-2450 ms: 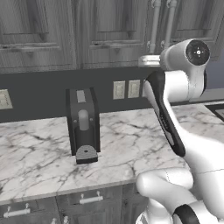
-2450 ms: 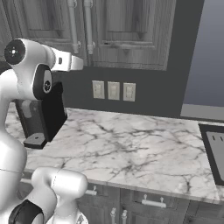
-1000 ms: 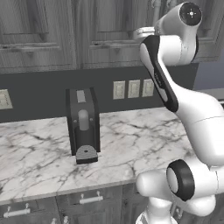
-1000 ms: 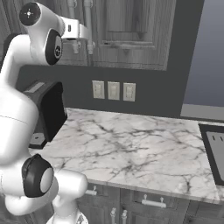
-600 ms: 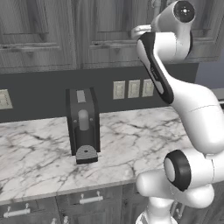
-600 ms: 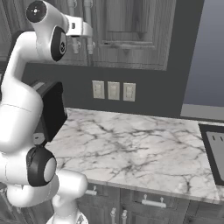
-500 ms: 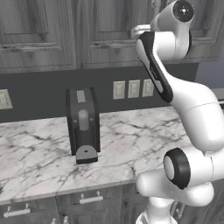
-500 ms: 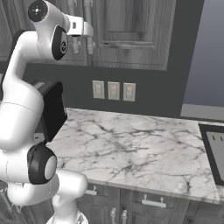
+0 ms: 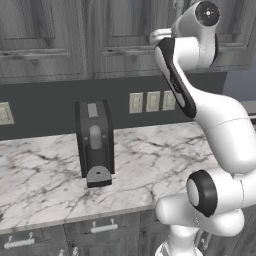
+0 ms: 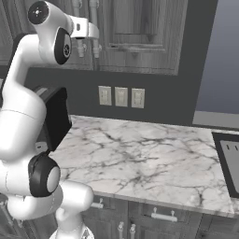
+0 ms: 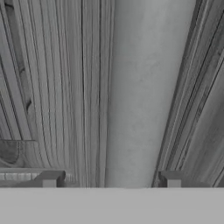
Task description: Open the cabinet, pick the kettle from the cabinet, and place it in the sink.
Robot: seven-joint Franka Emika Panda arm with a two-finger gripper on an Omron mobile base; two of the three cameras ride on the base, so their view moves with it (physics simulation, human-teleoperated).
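1. Hand view: straddling the long silver bar handle (image 11: 135,96) of the cabinet (image 11: 61,87) with the claw (image 11: 111,179), jaws standing wide on either side of the bar. A gap is showing at the left fingertip (image 11: 50,178), so gripping nothing yet.
2. Right base view: reaching high with the claw (image 10: 89,31) against the two vertical handles (image 10: 94,18) where the cabinet doors (image 10: 140,23) meet; both doors lying shut.
3. Judging progress: standing at the very start, with the door not yet pulled. Opening, lifting the kettle out and carrying it across to the sink (image 10: 228,163) at the far right are all left to do.
4. Placing the kettle: presumably sitting behind those shut doors, though confirming that is not possible.
5. Noting surfaces:
   - the cabinet (image 9: 125,30) showing dark grey wood grain with raised panel framing;
   - the handle looking smooth, round and brushed-metal, likely slippery under a loose pinch.
6. Moving outward:
   - a white marble counter (image 9: 150,160) with grey veining;
   - a boxy black coffee machine (image 9: 95,145) standing on the counter;
   - pale wall outlets (image 9: 152,101) set in the dark backsplash.
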